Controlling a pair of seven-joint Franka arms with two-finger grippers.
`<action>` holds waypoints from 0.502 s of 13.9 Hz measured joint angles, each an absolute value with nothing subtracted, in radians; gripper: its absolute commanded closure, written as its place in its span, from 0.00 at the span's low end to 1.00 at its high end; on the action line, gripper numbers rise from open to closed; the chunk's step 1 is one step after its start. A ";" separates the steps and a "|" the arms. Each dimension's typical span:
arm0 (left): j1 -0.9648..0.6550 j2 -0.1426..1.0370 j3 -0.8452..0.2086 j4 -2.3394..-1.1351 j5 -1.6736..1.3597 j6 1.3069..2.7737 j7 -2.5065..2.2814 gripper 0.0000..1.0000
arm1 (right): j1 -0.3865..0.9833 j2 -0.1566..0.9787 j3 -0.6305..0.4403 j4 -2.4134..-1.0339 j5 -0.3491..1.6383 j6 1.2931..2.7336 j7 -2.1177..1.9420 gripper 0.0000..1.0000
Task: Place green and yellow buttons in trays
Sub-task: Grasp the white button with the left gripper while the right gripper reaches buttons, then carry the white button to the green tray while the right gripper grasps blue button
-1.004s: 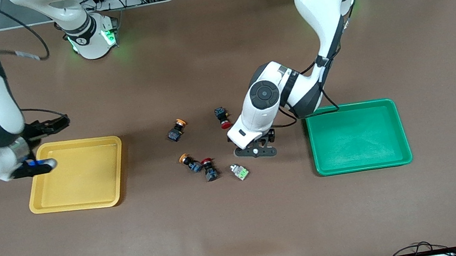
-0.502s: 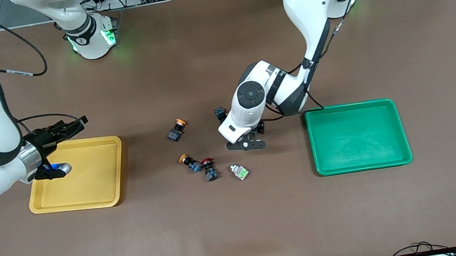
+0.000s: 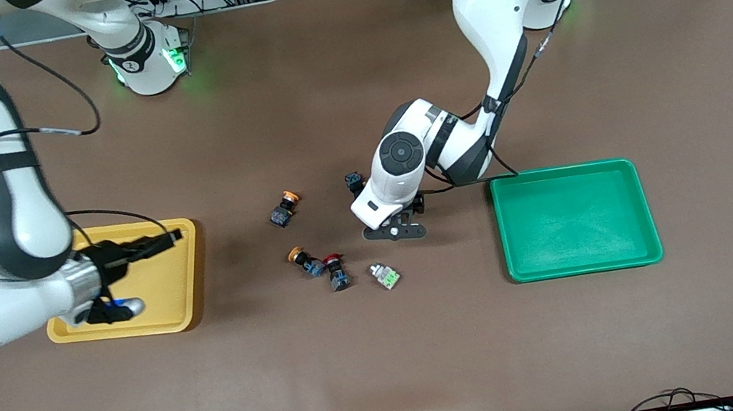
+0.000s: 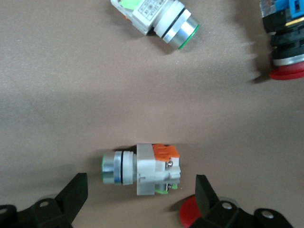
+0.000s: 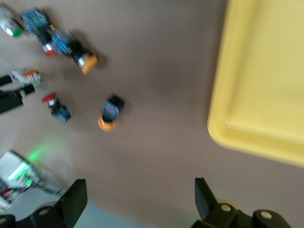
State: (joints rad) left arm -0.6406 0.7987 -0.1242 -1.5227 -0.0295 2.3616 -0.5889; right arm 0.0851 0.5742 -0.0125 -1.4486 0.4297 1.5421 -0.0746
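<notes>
Front view: left tool (image 3: 394, 230) low over table (image 3: 391, 363), fingers spread, among switches between trays. Green tray (image 3: 646, 205) at 3 o'clock of it, bare. Green button (image 3: 386, 276) lies at 7 o'clock of left tool; two yellow buttons (image 3: 284, 208) (image 3: 305, 259) toward yellow tray (image 3: 194, 277). Right tool (image 3: 128, 280) over yellow tray, released.

Left wrist view: second green button (image 4: 142, 168) lies between spread fingers (image 4: 71, 197), untouched.

Right wrist view: yellow tray rim, scattered buttons; fingers (image 5: 73, 202) apart, nothing gripped.
</notes>
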 measured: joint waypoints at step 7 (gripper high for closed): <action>-0.643 0.817 -0.124 -1.522 -0.029 2.376 -0.588 1.00 | 0.293 0.636 -0.011 -1.471 0.422 1.904 -0.240 0.00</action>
State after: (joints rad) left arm -0.6431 0.8171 -0.1237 -1.5221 -0.0295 2.3757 -0.5879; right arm 0.2930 0.6364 -0.0112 -1.4706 0.4217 1.9040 -0.2403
